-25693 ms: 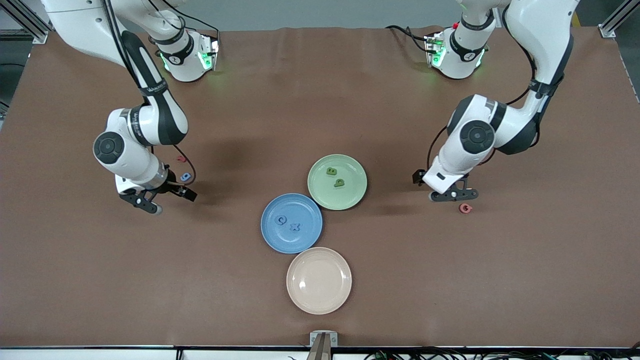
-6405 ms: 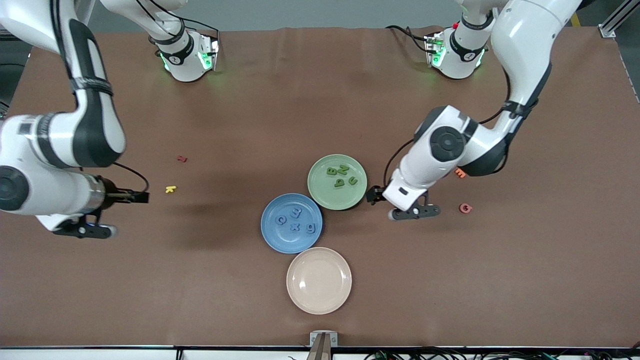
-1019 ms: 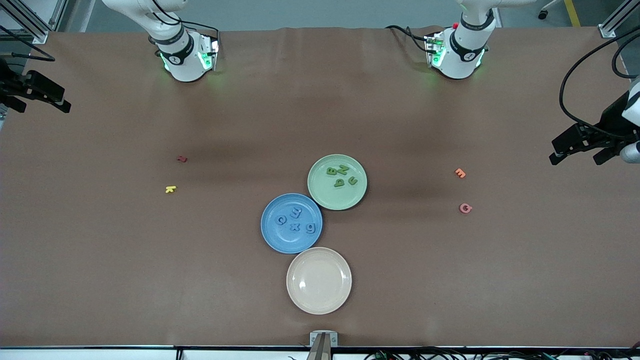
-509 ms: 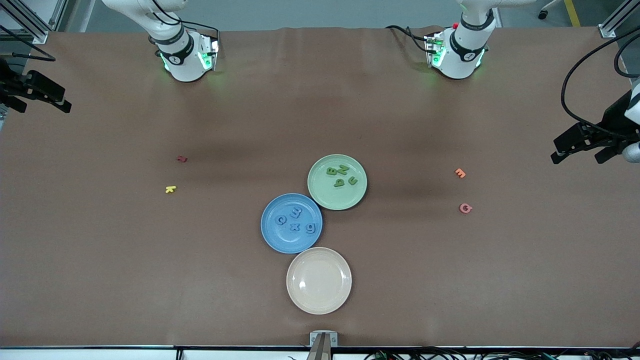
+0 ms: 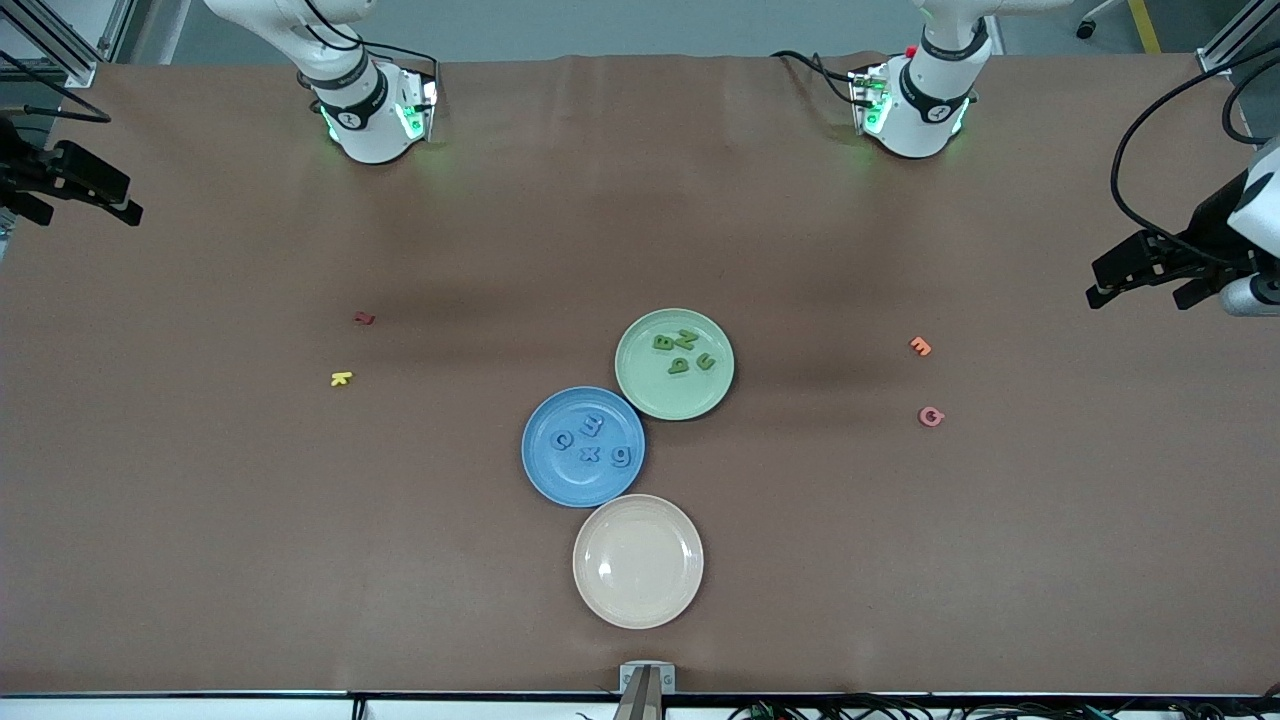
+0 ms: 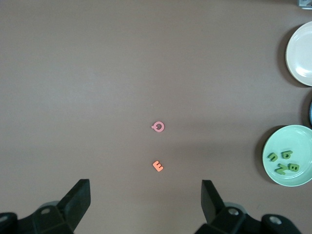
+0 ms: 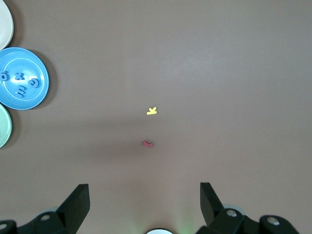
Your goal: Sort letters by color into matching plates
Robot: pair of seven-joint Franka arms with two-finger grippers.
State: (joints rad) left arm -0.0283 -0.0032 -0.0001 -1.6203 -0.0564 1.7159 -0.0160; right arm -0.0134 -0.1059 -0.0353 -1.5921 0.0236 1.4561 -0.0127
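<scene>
The blue plate (image 5: 560,478) holds several blue letters (image 5: 592,427) and also shows in the right wrist view (image 7: 24,100). Touching it, farther from the front camera, the pale green plate (image 5: 655,395) holds several green letters (image 5: 678,366). This plate (image 6: 298,140) and its green letters (image 6: 287,155) show in the left wrist view. My left gripper (image 5: 1160,275) (image 6: 146,195) hangs open and empty high over the left arm's end of the table. My right gripper (image 5: 60,185) (image 7: 145,195) hangs open and empty high over the right arm's end.
A cream plate (image 5: 638,561) with nothing in it lies nearest the front camera, touching the blue plate. An orange letter (image 5: 920,346) and a pink letter (image 5: 931,416) lie toward the left arm's end. A red letter (image 5: 364,318) and a yellow letter (image 5: 341,378) lie toward the right arm's end.
My left gripper has risen high over its end of the table. The right gripper has risen too. The plates have not moved, but the blue and green ones hold more letters.
</scene>
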